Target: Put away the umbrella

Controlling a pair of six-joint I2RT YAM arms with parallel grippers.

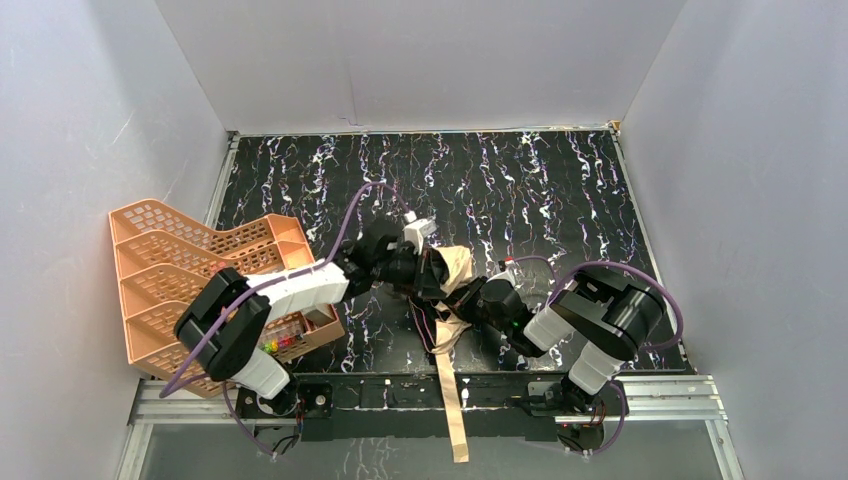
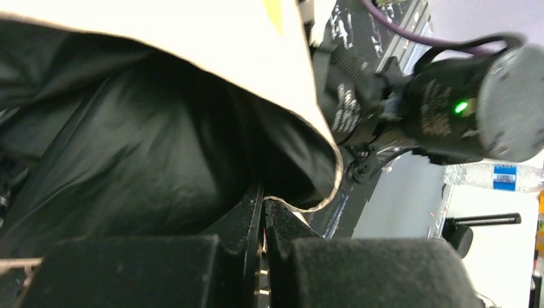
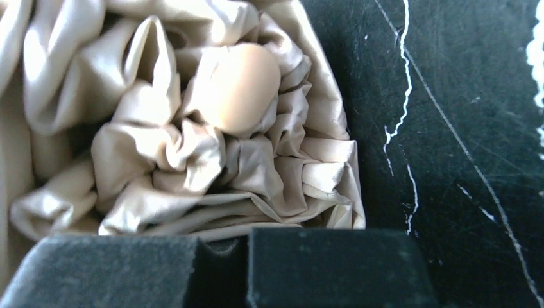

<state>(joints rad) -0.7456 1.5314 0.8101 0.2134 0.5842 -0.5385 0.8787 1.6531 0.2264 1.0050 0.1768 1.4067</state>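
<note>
The umbrella (image 1: 455,266) lies bunched at the table's middle front, tan outside and black inside, between my two grippers. Its tan strap (image 1: 452,400) trails over the front edge. My left gripper (image 1: 432,282) comes in from the left. In the left wrist view this gripper (image 2: 263,200) is shut, with the tan hem of the black canopy (image 2: 160,135) pinched at its tips. My right gripper (image 1: 472,298) presses in from the right. Seen from its wrist, that gripper (image 3: 247,232) is shut, with crumpled tan fabric (image 3: 192,160) and the rounded tan handle (image 3: 234,86) just beyond its tips.
An orange mesh tray rack (image 1: 160,270) stands at the left edge of the table, beside my left arm. The right arm's wrist (image 2: 449,109) shows close by in the left wrist view. A water bottle (image 2: 494,176) lies beyond the table. Grey walls enclose three sides.
</note>
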